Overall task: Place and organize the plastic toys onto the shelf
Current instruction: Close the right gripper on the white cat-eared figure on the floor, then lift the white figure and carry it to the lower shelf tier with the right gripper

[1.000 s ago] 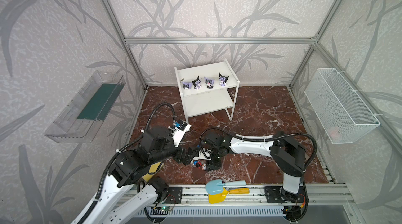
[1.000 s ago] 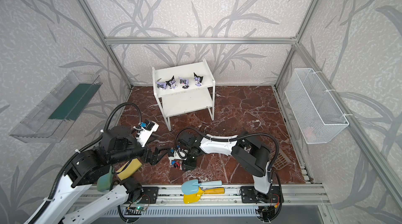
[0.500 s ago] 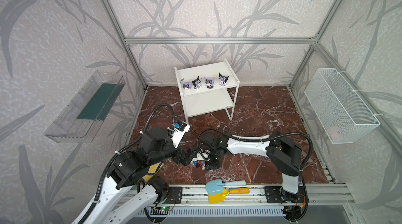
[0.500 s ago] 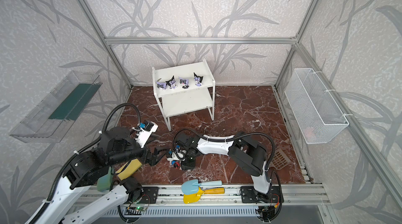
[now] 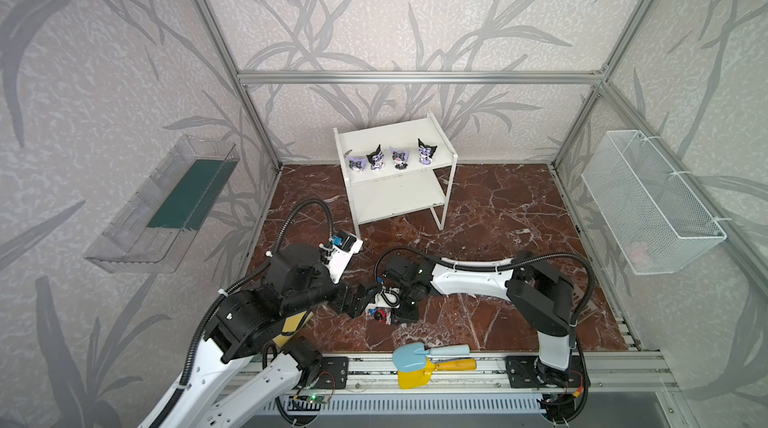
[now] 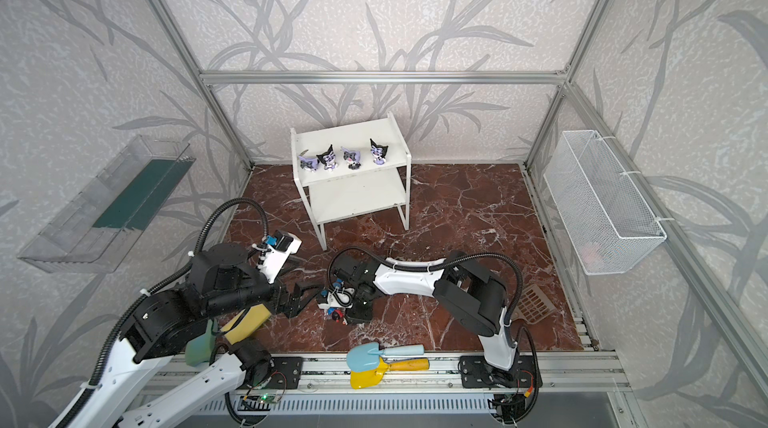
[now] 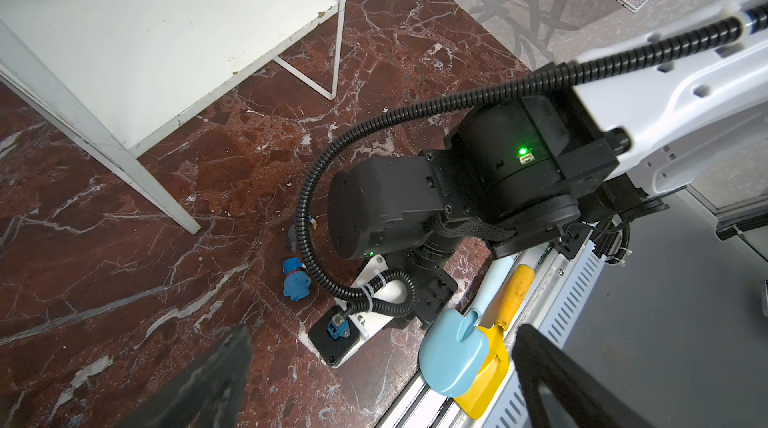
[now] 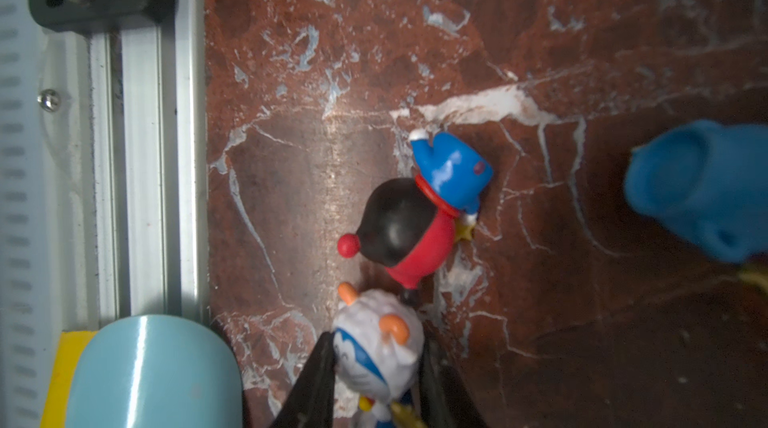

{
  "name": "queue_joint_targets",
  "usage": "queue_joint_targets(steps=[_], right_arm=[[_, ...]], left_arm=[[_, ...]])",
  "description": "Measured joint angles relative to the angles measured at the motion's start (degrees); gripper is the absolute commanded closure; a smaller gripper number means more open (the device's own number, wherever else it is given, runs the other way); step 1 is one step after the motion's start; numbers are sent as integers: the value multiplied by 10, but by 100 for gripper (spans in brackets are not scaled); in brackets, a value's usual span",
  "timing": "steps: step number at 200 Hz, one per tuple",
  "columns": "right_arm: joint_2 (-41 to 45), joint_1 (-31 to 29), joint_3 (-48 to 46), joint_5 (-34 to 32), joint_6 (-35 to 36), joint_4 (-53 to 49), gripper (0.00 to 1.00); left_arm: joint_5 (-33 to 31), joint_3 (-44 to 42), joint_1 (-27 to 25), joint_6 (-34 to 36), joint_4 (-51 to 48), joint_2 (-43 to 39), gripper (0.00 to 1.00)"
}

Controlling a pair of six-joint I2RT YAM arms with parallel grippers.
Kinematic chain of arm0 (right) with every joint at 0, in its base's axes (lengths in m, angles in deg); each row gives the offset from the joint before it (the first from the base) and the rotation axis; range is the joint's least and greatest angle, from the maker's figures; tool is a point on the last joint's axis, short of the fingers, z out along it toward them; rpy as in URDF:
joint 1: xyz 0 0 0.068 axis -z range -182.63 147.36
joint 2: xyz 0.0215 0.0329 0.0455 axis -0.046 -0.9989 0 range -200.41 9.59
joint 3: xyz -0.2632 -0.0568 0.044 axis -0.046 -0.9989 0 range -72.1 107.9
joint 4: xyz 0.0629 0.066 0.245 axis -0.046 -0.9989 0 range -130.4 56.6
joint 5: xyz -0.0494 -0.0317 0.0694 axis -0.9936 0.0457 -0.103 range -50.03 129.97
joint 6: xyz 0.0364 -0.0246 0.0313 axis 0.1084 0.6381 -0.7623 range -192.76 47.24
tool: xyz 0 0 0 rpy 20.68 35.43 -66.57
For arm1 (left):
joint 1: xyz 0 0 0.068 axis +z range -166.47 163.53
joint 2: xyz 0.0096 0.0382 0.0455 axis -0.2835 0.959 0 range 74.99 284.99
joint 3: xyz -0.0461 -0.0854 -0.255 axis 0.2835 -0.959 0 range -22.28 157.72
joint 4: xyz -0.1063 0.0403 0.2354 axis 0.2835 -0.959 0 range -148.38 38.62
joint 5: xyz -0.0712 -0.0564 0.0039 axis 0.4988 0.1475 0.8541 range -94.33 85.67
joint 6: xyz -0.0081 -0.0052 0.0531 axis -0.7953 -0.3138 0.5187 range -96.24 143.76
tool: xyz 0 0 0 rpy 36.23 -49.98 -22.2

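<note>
Shelf (image 5: 386, 137): four purple toys (image 5: 400, 158) in a row on its top board. Wall basket (image 5: 648, 197): a pink thing (image 5: 638, 249), too blurred to name. Wall tray (image 5: 133, 234): a green slab (image 5: 191, 193).

Three small toys lie on the tabletop (image 5: 498, 205) near the front rail (image 8: 141, 156). The right hand (image 8: 376, 367) pinches the white toy (image 8: 380, 338). The red-black toy (image 8: 407, 234) touches it, and the blue toy (image 8: 698, 193) lies apart. The left hand (image 5: 360, 295) gapes wide nearby. Bare tabletop lies between shelf and arms.

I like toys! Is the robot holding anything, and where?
The right end effector pinches the white toy by its head; the left end effector holds nothing.
</note>
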Motion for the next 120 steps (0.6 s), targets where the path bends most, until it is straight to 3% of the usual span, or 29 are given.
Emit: queue_joint_targets(steps=[51,120], right_arm=[[65,4,-78,-6,-48,102,79],[178,20,-145,-59,-123,286,79]], left_arm=[[-44,-14,0,1,13,-14,1],[-159,-82,0,5,78,-47,1]])
